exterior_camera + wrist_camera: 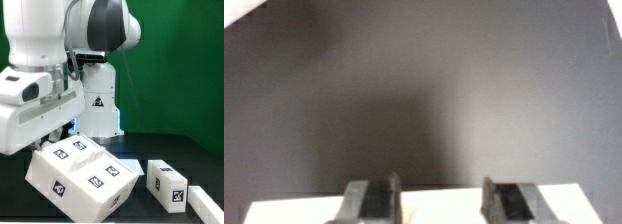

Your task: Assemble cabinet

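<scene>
White plastic box-shaped cabinet (82,172) and small white plastic block (166,182) bear black-and-white square tags (97,181). The bench (200,150) is black, the backdrop (180,60) green, the robot arm (30,100) glossy white.

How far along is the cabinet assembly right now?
Done: the cabinet body looks like one box, lying tilted. In hand: the end effector sits at its upper edge, fingers astride a white edge; whether it grips is unclear. Left: a tagged block and another white piece lie loose, apart from the body, on the exterior view's right.
</scene>
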### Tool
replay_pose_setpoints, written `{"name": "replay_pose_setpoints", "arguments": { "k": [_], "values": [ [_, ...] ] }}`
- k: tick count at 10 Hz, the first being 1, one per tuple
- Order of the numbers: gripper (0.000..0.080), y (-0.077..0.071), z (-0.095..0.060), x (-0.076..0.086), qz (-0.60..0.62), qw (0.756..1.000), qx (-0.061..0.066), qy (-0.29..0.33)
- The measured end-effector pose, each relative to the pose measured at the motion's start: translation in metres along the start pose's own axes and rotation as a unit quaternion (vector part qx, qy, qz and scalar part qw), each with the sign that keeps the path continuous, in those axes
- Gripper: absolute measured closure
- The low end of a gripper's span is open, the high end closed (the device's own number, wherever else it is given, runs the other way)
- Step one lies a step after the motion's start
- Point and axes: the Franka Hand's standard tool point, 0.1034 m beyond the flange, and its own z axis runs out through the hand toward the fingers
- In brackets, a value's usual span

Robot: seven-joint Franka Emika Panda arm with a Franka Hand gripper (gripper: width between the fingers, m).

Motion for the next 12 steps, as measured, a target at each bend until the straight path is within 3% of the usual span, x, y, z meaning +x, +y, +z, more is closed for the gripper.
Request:
{"name": "replay_pose_setpoints", "arguments": {
  "k": [4,6,8,12],
  "values": [
    [0.0587,-0.001,0.003,0.000,0.003,1.000,0.003,-0.002],
    [0.0587,-0.013,-0.027,0.016,0.027,1.000,-0.002,-0.012],
    [0.0587,-0.019,-0.043,0.032,0.032,0.999,-0.004,-0.017],
    [0.0587,-0.019,-0.038,0.032,0.031,0.999,-0.001,-0.019]
  ]
}}
